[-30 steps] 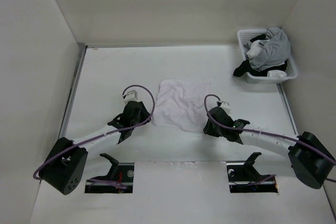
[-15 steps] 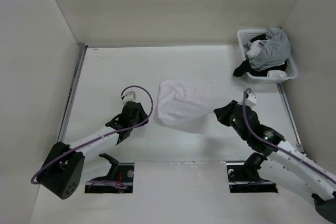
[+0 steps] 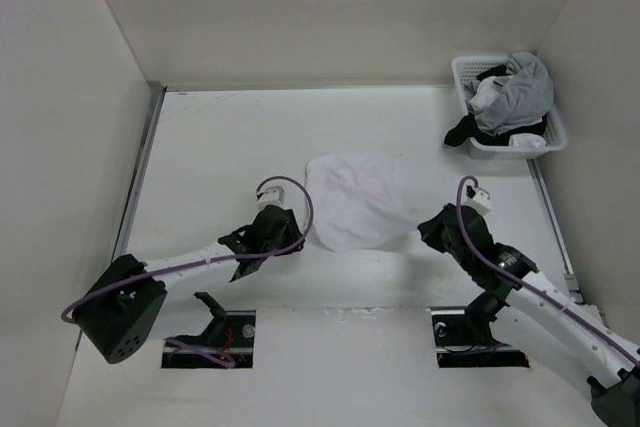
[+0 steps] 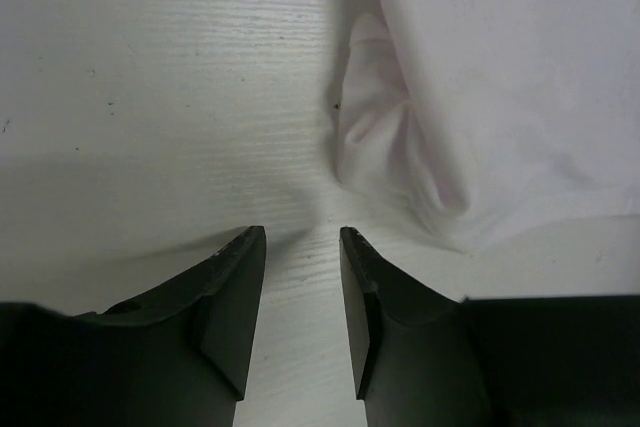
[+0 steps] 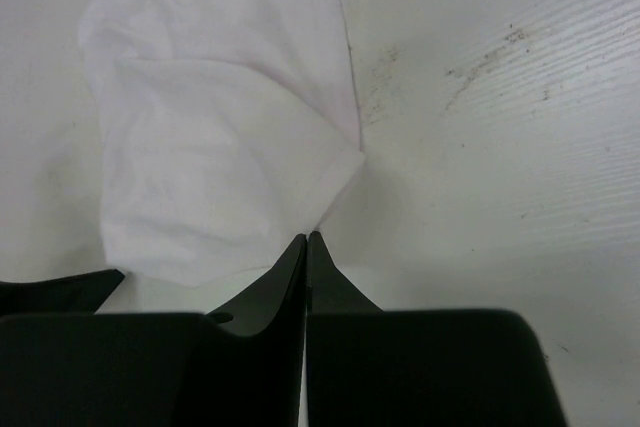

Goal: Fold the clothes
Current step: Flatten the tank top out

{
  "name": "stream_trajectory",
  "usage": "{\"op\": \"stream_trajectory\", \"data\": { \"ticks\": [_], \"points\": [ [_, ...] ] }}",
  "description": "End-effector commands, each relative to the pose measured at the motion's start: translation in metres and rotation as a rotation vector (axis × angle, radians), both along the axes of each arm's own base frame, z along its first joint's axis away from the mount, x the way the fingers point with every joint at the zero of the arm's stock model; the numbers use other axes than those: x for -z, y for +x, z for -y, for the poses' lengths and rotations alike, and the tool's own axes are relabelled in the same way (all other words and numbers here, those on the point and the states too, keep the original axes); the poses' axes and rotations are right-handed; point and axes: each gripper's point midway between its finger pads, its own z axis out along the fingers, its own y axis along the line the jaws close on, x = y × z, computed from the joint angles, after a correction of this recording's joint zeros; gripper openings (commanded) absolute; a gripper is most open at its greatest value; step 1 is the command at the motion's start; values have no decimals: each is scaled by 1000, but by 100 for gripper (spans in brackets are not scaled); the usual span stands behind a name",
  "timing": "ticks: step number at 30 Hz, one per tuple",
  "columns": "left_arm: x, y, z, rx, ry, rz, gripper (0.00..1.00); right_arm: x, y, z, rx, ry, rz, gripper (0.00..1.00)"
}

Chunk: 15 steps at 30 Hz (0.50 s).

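- Left pincer [image 3: 284, 236]: sits lower left of centre in the overhead view, stands partly open, grips nothing, and points right toward the fabric.
- Clothes [image 3: 355, 199]: lie mid-frame on the tabletop [image 3: 220, 137], just right of the left pincer and not touching it. From the left wrist, show as a rumpled white lobe [image 4: 385, 137] above and slightly right of the tips.
- Long axis: runs from upper left to lower right, pulled out to a point at the lower-right corner.
- Right pincer [image 3: 428, 226]: sits lower right of centre, squeezed fully closed, apparently on that drawn-out corner; from its own wrist, meets the fabric exactly at the tips.
- Next move, as a judgement: likely calls for the left pincer to go forward and a shade right onto the near left edge, being the nearer free one.
- Surface: white, flat, faintly grained and scuffed.
- Room: offers wide tabletop to the left and above, with walls on three sides.
- Basket [image 3: 505, 149]: stands at upper right, well apart, holding grey and black garments.
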Motion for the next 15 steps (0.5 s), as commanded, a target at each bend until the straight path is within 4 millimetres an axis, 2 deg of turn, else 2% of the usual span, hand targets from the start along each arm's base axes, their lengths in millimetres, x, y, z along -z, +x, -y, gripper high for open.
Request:
{"op": "stream_trajectory", "data": {
  "ticks": [1,5,7,8,9,11,15],
  "points": [
    [-9,19,13,-55,-74,48,36,-12,7,-6,-3,39,43,2],
    [-7,40,24,-83,-112,68,41,-16,4,-17,-47,53,43,2],
    [-7,52,37,-83,-146,72,40,-19,1,-27,-85,55,41,2],
    [-9,57,43,-80,-160,76,36,-19,-2,-32,-109,52,31,2],
    [-13,66,50,-81,-183,89,27,-16,-7,-37,-136,44,17,2],
    [-21,86,49,-121,-213,123,12,-9,-21,-52,-212,34,-23,2],
    [-44,129,46,-202,-288,167,1,4,-69,-98,-466,8,-123,2]
  ]
}}
